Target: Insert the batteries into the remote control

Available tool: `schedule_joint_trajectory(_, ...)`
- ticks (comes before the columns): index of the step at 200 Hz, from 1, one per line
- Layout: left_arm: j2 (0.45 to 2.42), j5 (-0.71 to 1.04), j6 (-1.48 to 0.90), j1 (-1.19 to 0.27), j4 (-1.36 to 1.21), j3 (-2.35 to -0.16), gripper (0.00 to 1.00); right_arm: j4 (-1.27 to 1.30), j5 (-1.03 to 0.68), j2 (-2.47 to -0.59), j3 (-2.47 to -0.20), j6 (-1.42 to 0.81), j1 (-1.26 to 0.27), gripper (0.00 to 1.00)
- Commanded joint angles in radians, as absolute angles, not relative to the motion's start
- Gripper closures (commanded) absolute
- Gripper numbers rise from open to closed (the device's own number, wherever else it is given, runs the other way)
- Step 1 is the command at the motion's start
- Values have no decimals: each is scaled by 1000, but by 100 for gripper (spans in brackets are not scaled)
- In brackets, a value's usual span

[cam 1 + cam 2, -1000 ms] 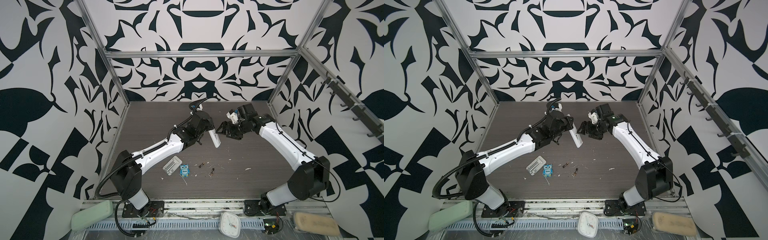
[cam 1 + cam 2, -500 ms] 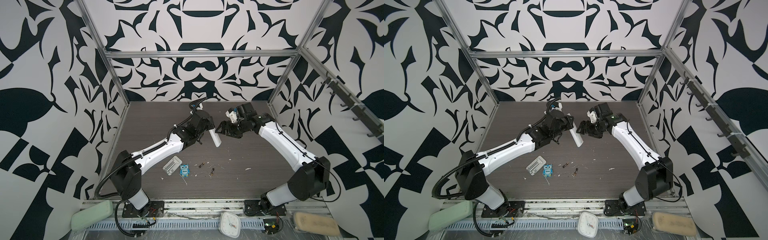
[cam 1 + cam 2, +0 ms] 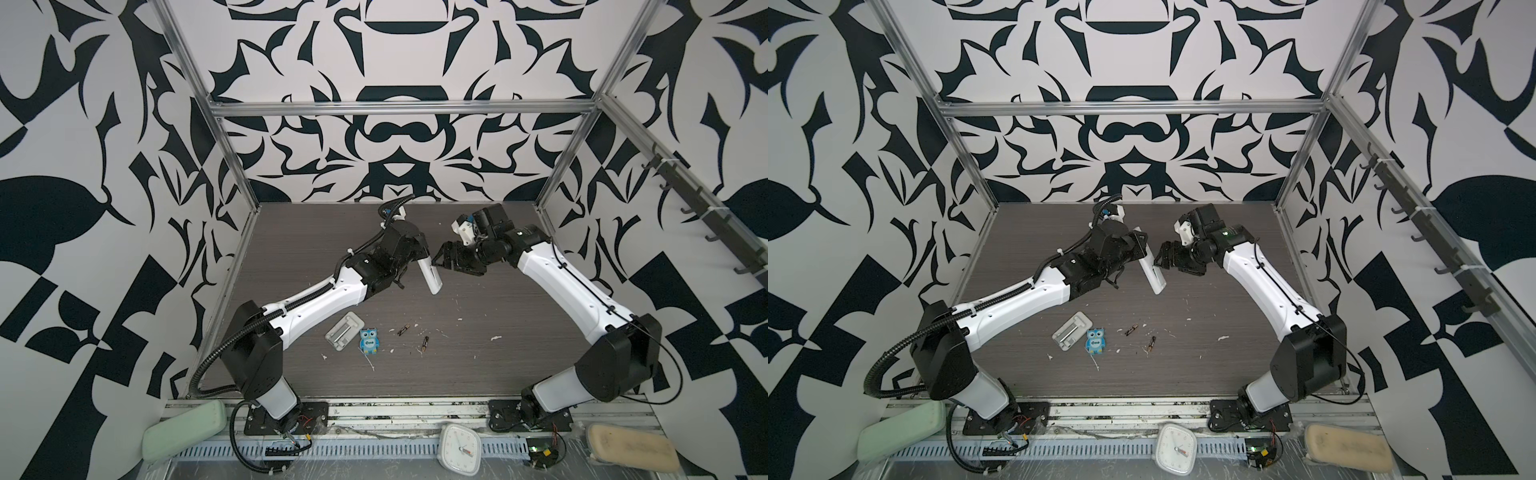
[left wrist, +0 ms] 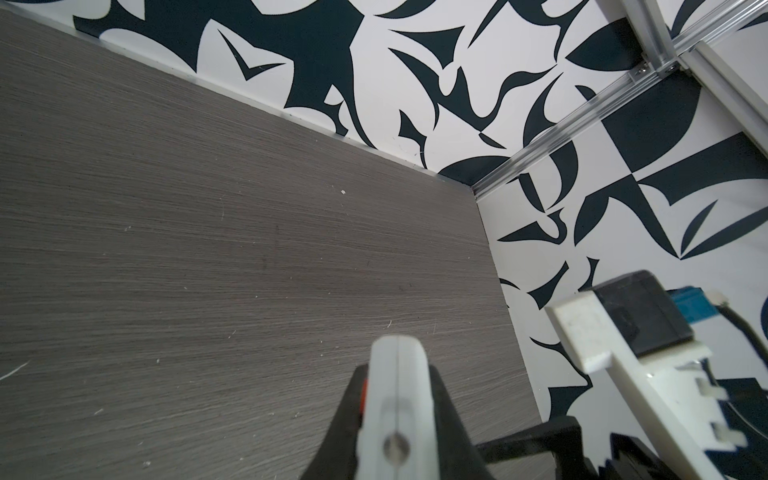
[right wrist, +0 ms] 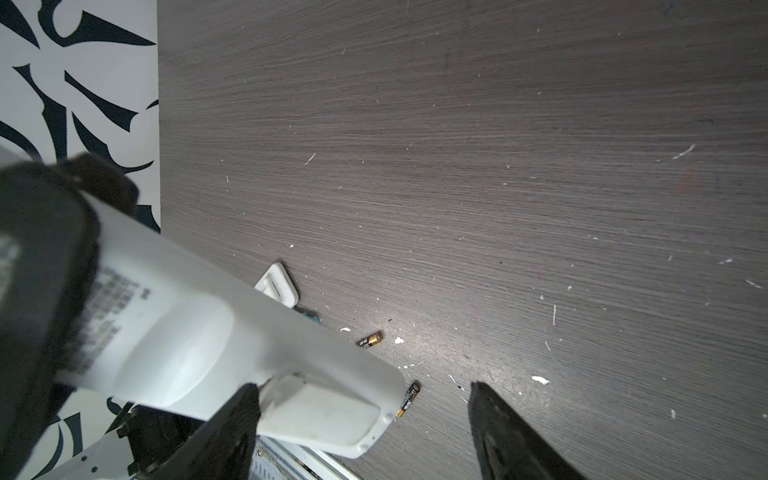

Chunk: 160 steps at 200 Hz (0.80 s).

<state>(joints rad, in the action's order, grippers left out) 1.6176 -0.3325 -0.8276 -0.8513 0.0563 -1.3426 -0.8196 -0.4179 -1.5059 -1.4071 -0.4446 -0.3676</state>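
White remote (image 3: 430, 276) hangs tilted above the counter (image 3: 498, 324), its upper end clamped in the left claw (image 3: 415, 261), whose black fingers (image 4: 440, 415) press on it from both sides. The right claw (image 3: 442, 257) stands just beside the remote with its jaws spread wide, holding nothing. One of its fingers (image 5: 232, 428) sits at the battery cover on the remote's back near the free end, though contact cannot be confirmed. Two batteries (image 3: 403, 331) lie loose on the counter, a little apart from each other, well away from both claws and nearer the arms' bases. On the left claw's side of them, a grey tray (image 3: 344, 332) and a blue owl (image 3: 369, 341) rest side by side.
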Motion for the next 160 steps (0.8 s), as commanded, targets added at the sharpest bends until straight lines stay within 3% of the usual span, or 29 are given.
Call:
schedule_joint_trajectory(1,1604,-351,-820,-848,32,-1400,100,-885,-350,-1471,-1435,-422,-365,18)
schedule_joint_trajectory(160,1611,-335,-821,-848,25,-1398,100,-855,-367,-1481,-1433,-430,-367,19)
